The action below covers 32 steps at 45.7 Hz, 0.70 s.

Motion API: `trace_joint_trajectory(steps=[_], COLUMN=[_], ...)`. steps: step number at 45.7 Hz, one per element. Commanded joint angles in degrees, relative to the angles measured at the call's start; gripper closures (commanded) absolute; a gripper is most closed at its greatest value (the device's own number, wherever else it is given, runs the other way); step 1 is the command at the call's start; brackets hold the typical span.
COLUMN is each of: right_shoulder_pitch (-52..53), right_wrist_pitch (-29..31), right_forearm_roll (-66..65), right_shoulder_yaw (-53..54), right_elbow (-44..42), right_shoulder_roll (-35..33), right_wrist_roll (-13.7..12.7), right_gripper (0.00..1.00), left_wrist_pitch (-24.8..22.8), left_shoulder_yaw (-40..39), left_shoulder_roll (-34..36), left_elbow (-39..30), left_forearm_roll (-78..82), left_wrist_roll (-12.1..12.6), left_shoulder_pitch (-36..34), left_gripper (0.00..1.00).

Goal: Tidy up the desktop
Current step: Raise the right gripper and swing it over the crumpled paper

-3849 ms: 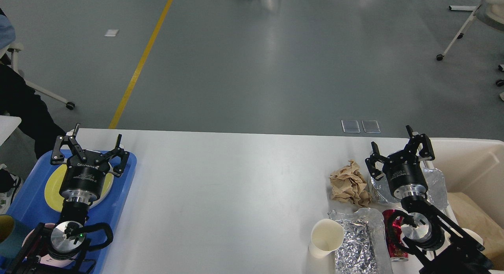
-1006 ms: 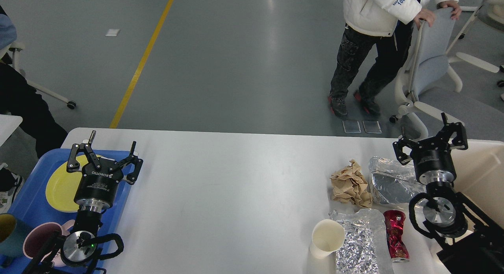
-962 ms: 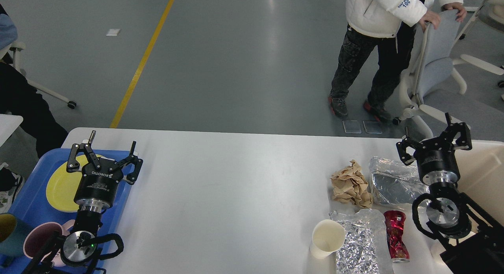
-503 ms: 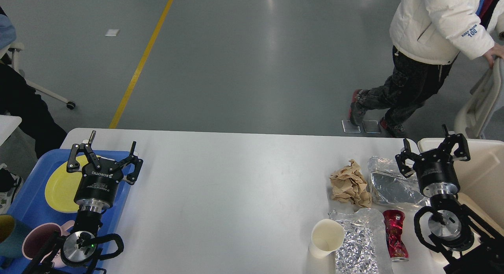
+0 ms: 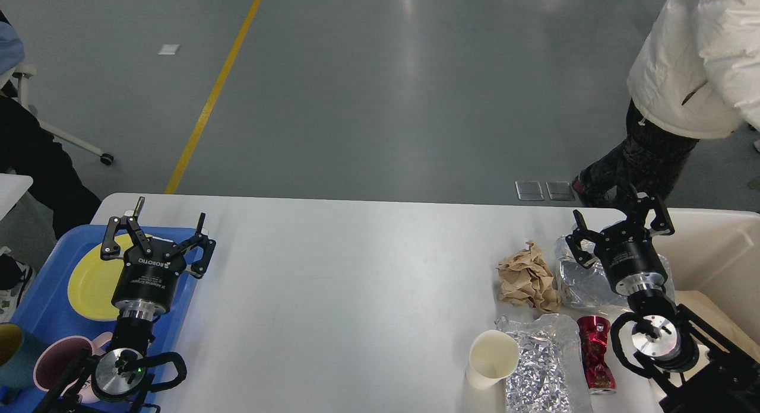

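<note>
The white desktop (image 5: pixel 356 282) fills the lower half of the head view. On its right side lie a crumpled brown paper (image 5: pixel 527 278), a foil wrapper (image 5: pixel 579 276), a flat crinkled foil bag (image 5: pixel 541 365), a white paper cup (image 5: pixel 490 359) standing upright and a crushed red can (image 5: pixel 595 355). My right gripper (image 5: pixel 618 222) is open and empty, above the foil wrapper's right part. My left gripper (image 5: pixel 155 224) is open and empty, over the right edge of the blue tray (image 5: pixel 41 306).
The blue tray holds a yellow plate (image 5: pixel 89 279), a pink mug (image 5: pixel 56 359) and a teal cup (image 5: pixel 13 356). A beige bin (image 5: pixel 712 259) with brown paper inside stands at the right edge. A person in a white jacket (image 5: pixel 694 69) stands just behind the table's right end.
My right gripper has moved left, from over the bin's rim to above the foil wrapper. The person has walked right. My left arm has not moved.
</note>
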Motion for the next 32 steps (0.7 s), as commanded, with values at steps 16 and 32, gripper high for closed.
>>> trace_joint_trajectory(steps=[16, 32], right_shoulder_pitch=[4.66, 27.93], right_wrist_pitch=[0.17, -0.36], right_forearm_roll=[-0.09, 0.26], right_shoulder_yaw=[-5.76, -48.46], right_elbow=[-0.87, -1.05], right_shoulder_roll=[-3.78, -18.73], right_wrist_roll=[0.44, 0.61], right_gripper=[0.00, 0.00], left_wrist_pitch=[0.02, -0.06], left_shoulder_yaw=[0.00, 0.00], left_shoulder_roll=[0.00, 0.00], left_elbow=[0.00, 0.00], left_forearm_roll=[-0.03, -0.03], left_wrist_roll=[-0.08, 0.01], left_shoulder_pitch=[0.05, -0.04], left_gripper=[0.04, 0.04])
